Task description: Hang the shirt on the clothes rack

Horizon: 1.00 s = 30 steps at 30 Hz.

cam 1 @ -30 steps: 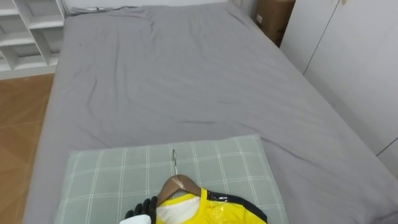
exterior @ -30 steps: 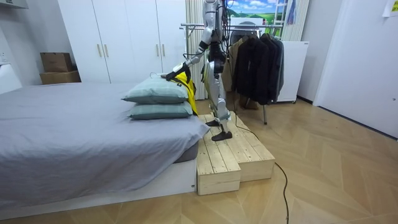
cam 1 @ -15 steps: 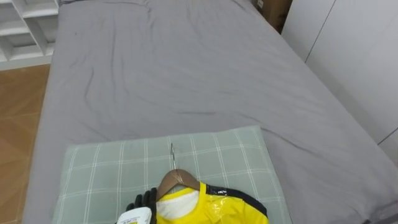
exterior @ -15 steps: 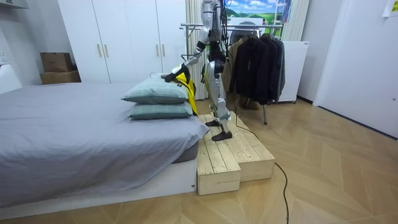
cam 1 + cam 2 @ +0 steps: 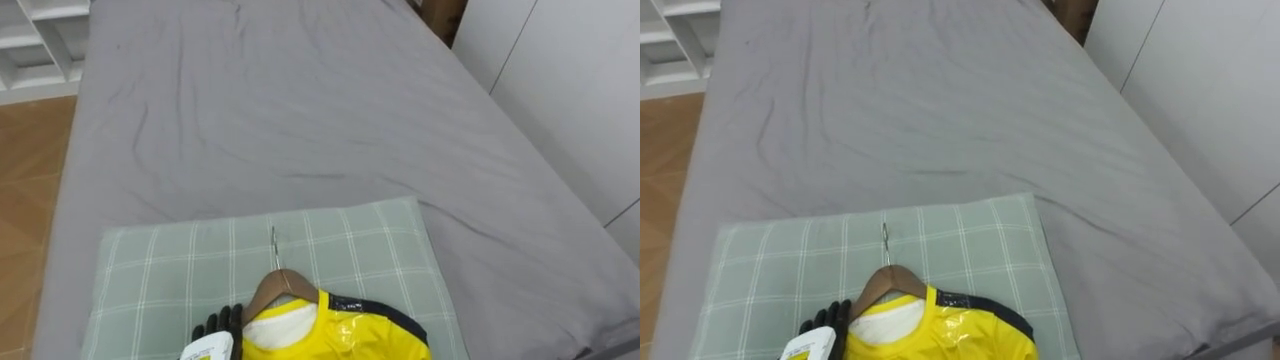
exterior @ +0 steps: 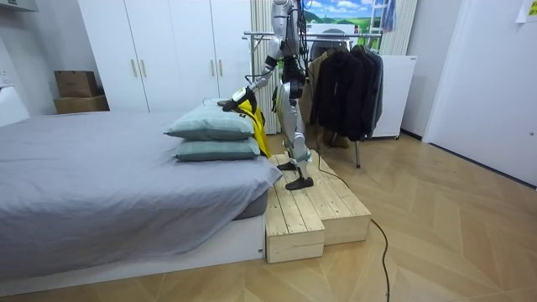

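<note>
Beyond a shifted view nothing has been moved: the yellow garment (image 5: pixel 340 335) on its wooden hanger (image 5: pixel 285 286) is still laid on the near pillow (image 5: pixel 160 270), the left hand (image 5: pixel 217 326) kept beside its left shoulder, grip not discernible, so lifting is judged pending.

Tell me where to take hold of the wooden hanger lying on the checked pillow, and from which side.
Grip the wooden hanger at its bare arched neck, just under the metal hook; the yellow garment covers its arms. It lies flat on the pillow, hook pointing away from the robot, so probably best from above on its left, beside the left hand.
</note>
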{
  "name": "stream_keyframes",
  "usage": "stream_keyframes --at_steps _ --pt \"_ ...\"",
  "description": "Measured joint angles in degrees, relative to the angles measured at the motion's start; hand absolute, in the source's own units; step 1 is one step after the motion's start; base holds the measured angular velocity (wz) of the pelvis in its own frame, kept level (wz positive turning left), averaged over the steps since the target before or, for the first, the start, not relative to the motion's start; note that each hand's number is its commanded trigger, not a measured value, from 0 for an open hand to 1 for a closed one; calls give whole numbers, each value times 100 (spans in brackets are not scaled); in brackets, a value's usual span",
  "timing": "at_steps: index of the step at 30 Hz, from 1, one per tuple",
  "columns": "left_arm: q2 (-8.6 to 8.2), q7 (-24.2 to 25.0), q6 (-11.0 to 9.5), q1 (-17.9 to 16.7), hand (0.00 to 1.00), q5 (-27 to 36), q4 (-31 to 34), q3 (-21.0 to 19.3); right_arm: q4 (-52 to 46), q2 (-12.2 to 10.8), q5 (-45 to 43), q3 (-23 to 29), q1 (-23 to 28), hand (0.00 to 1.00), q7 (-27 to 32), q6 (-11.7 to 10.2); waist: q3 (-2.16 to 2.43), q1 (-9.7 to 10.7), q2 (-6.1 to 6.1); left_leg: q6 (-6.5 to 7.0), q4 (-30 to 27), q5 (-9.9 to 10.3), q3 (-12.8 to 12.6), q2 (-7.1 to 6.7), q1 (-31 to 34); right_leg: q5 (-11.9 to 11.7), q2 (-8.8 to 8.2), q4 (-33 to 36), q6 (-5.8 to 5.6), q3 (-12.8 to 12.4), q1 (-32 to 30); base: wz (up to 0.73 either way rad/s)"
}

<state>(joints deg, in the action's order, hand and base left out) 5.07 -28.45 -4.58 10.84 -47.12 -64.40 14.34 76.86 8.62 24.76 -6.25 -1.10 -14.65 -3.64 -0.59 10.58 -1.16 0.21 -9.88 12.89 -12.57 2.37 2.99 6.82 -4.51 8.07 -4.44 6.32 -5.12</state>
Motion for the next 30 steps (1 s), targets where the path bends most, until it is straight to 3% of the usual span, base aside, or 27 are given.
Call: stream_keyframes --at_steps 10,19,30 --pt "20 16 -9 41 0 164 -3 -4 111 -4 78 -376 -143 0 90 13 -1 -9 -29 0 -46 -3 14 7 40 0 0 -1 0 8 -12 1" --pt "10 29 -10 67 0 542 -3 -18 128 -23 93 -378 -233 0 138 180 -1 -13 -39 0 -59 -4 9 8 33 -1 0 0 1 -4 -8 0" --pt "18 24 -83 121 0 839 -94 -23 126 -50 91 -378 -234 0 199 198 -11 -15 -58 0 -75 -4 -1 8 41 -1 0 1 1 -5 -7 0"
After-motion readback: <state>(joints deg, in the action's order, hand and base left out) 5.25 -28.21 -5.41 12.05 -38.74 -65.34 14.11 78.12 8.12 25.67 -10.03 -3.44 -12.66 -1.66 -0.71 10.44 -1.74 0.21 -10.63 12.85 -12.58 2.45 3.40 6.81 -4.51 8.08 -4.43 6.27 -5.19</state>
